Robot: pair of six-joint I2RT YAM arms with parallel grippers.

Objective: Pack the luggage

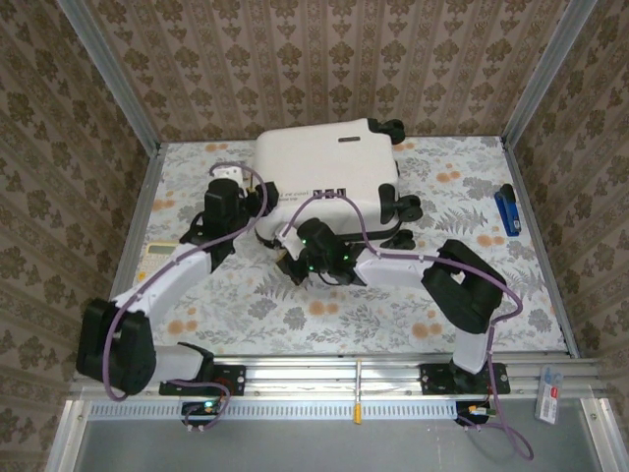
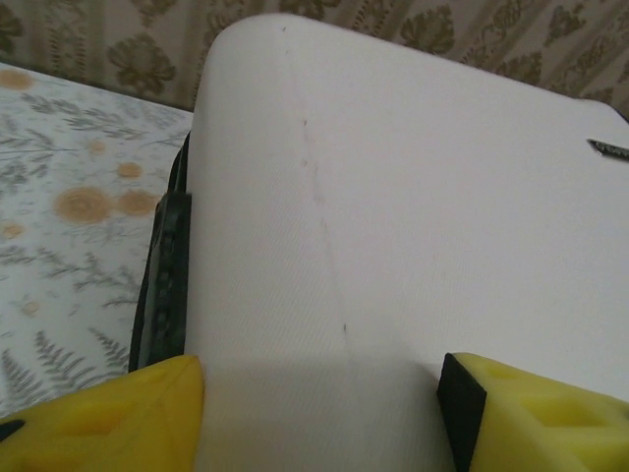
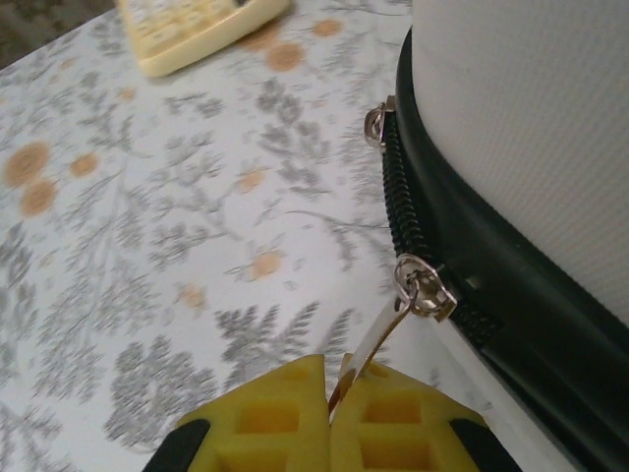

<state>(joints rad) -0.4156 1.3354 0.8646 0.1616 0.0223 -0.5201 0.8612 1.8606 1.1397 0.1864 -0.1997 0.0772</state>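
Note:
The cream-white luggage (image 1: 324, 172) lies flat and closed at the back middle of the table, its black wheels (image 1: 401, 208) toward the right. My left gripper (image 1: 239, 194) is at its left edge, open, and its yellow fingers (image 2: 108, 418) stand wide apart over the white shell (image 2: 393, 226). At the luggage's near-left corner, my right gripper (image 3: 329, 379) is shut on the silver zipper pull tab (image 3: 378, 339). The tab hangs from a slider (image 3: 423, 287) on the black zipper (image 3: 401, 197). A second slider (image 3: 375, 122) sits farther along the zipper.
A cream-yellow calculator (image 1: 155, 258) lies at the table's left edge, also seen from the right wrist as calculator (image 3: 197, 25). A blue object (image 1: 507, 210) lies near the right wall. A small white item (image 1: 551, 393) rests on the front rail. Patterned walls enclose the table.

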